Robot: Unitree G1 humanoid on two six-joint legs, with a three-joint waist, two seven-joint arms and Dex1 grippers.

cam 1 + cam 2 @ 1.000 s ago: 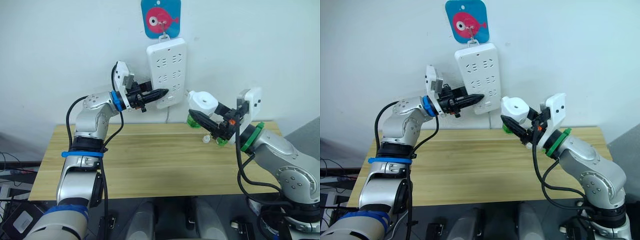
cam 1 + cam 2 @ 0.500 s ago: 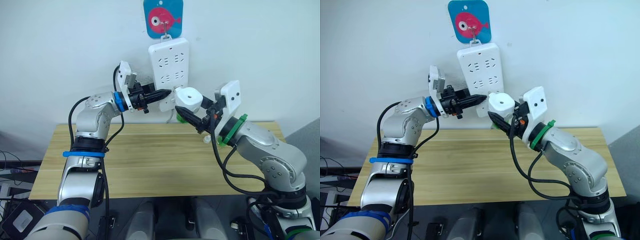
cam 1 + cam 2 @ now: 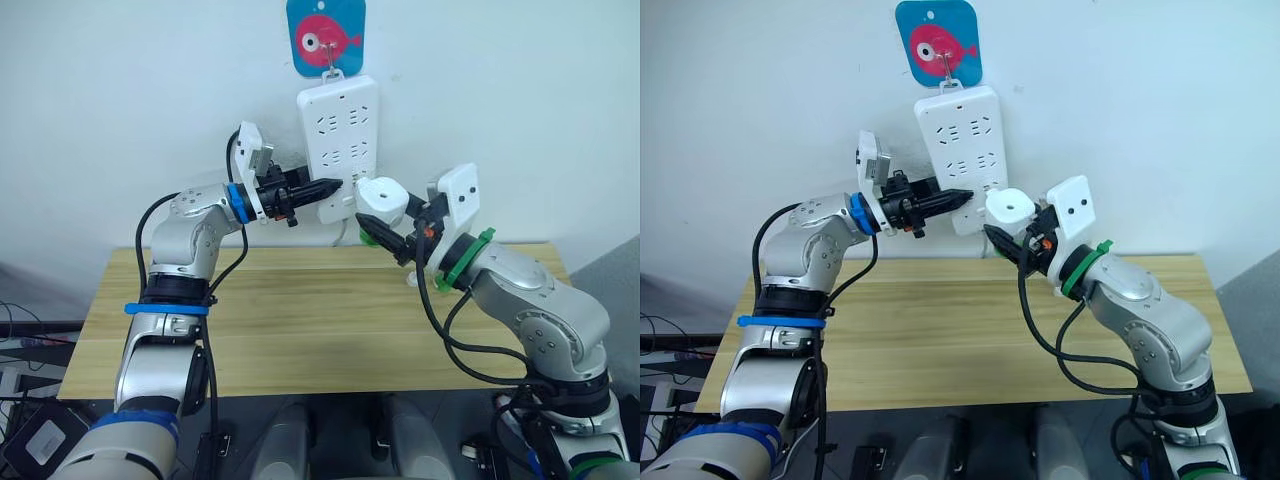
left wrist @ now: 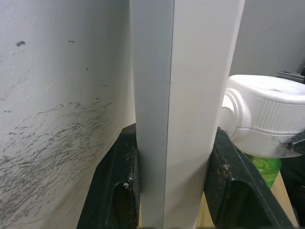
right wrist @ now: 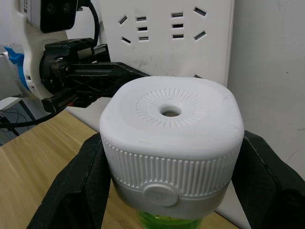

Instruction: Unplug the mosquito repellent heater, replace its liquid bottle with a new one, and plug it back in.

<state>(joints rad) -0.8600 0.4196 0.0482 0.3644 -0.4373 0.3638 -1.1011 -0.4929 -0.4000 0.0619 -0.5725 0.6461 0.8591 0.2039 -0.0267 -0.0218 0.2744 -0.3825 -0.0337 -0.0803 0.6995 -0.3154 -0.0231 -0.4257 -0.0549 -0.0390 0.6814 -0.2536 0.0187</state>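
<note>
Overall, 2 robot arms reach toward 1 white power strip [image 3: 339, 140] that hangs on a white wall above a light wooden worktop [image 3: 300, 330]. No brand name or writing can be read anywhere; a blue card with a pink fish [image 3: 326, 36] hangs above the strip. The strip's face shows several groups of sockets.

On the left, the left pincer [image 3: 328, 187] is clamped on the strip's left edge, 1 black finger [image 4: 116, 191] on each side of the white bar, which lies close against the scuffed wall.

Just right of it, the right pincer [image 3: 384, 232] is closed around the mosquito repellent heater [image 3: 382, 199], a rounded white unit with 1 small round hole in its ribbed face. The heater is held in the air just beside the strip's lower right corner; whether it touches the strip cannot be told. A green bottle [image 5: 171, 223] shows under the heater's base.

Farther right, 1 small white piece [image 3: 412, 277] lies on the worktop near its back edge. Most of the worktop surface is open, with free room in front of both arms.
</note>
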